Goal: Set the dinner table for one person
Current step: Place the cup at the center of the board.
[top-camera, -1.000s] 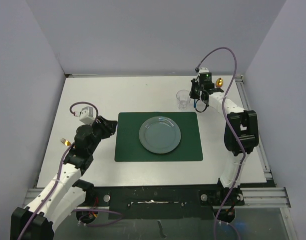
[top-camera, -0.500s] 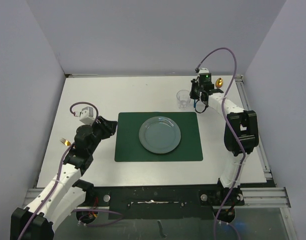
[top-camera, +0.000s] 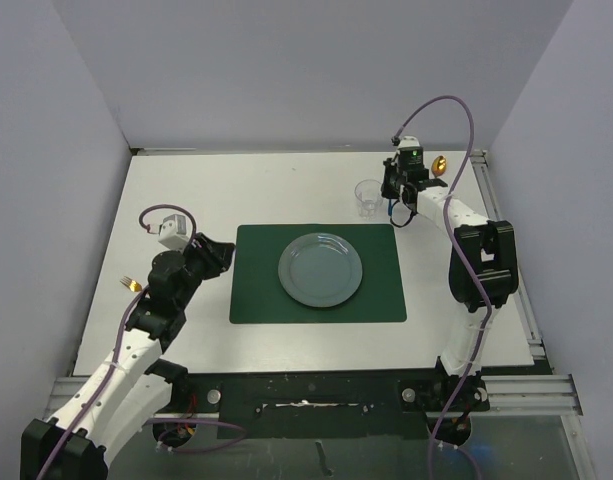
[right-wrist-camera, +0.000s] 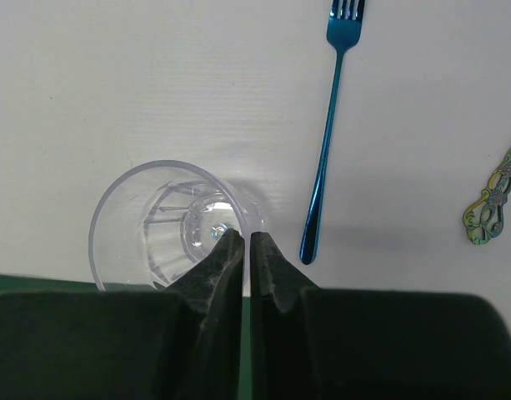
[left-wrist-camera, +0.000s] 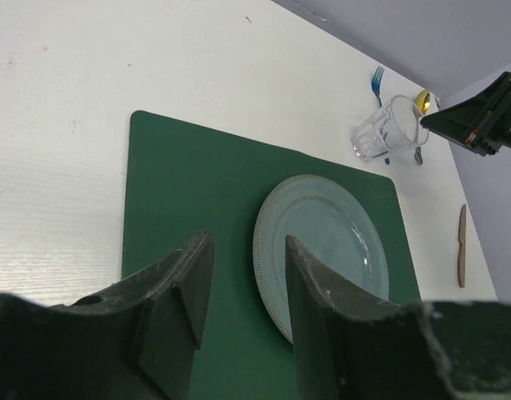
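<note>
Glass step: the right claw (right-wrist-camera: 241, 238) pinches the glass (right-wrist-camera: 142, 229) rim near the fork (right-wrist-camera: 326, 142). Next, likely seat it upright beyond the plate (top-camera: 321, 270) and let go. The left claw (left-wrist-camera: 247, 250) hangs half-open and empty.

The dinner table (top-camera: 246, 185) is a large, flat, white matte rectangular tabletop. It lies level and fills about a third of the overhead view. A metal rail (top-camera: 556, 383) borders its near edge and continues up its right side. In the left wrist view the white surface is plain apart from a few tiny dark specks. A dark green placemat (top-camera: 256, 290) lies flat near the middle of the tabletop, and bare white surface shows on all four sides of the placemat.
</note>
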